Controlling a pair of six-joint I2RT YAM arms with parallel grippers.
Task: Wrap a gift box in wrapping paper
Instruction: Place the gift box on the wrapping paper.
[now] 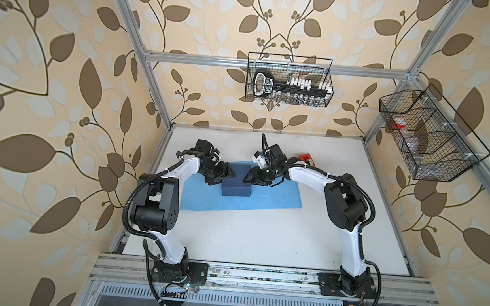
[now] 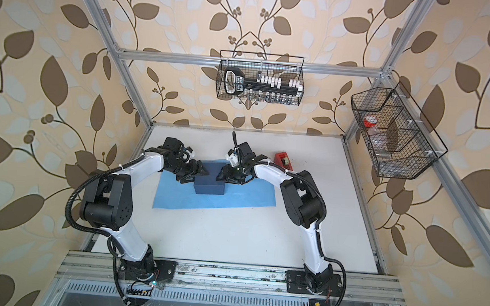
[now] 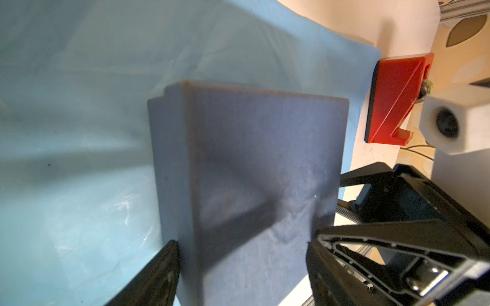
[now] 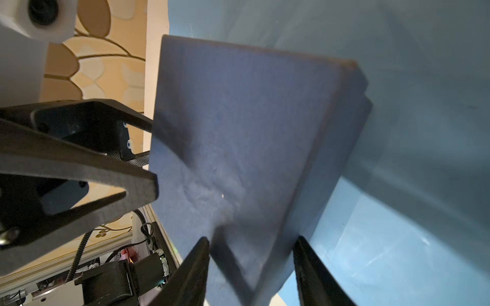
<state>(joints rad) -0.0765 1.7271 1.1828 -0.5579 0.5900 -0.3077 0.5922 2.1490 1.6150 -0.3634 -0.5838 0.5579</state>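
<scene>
1. In both top views the gift box (image 1: 237,185) (image 2: 209,184) is sitting on the wrapping paper (image 1: 273,197) (image 2: 243,198), roughly midway along the sheet and toward its far edge. The sheet is lying light face up on the white counter (image 1: 261,237). This placement is probably leaving long flaps on either side for folding over. The left hand (image 1: 226,177) and right hand (image 1: 251,177) are meeting at the box's far corners from opposite sides, likely to square or shift it. The arms are covering the far strip of paper. A red tape dispenser (image 2: 283,159) is waiting off the sheet, beside the right arm.

2. In the left wrist view the left hand (image 3: 242,243) is standing wide, straddling the box (image 3: 259,164) rather than visibly clamping it. One finger (image 3: 161,273) is lying against the side wall and the other is sitting by the opposite edge. The box is looking blurred, and its near end is running out of frame. The right hand (image 3: 340,192) is plainly in view at the box's right edge.

3. In the right wrist view the right hand (image 4: 252,238) is standing half-spread and holding nothing. One finger (image 4: 196,265) is hovering over the lid and throwing a shadow on it, while the other is hanging beside the side wall above the paper (image 4: 424,159). The left hand (image 4: 153,156) is reaching the box's opposite edge. Blur is hiding whether it is actually touching.
</scene>
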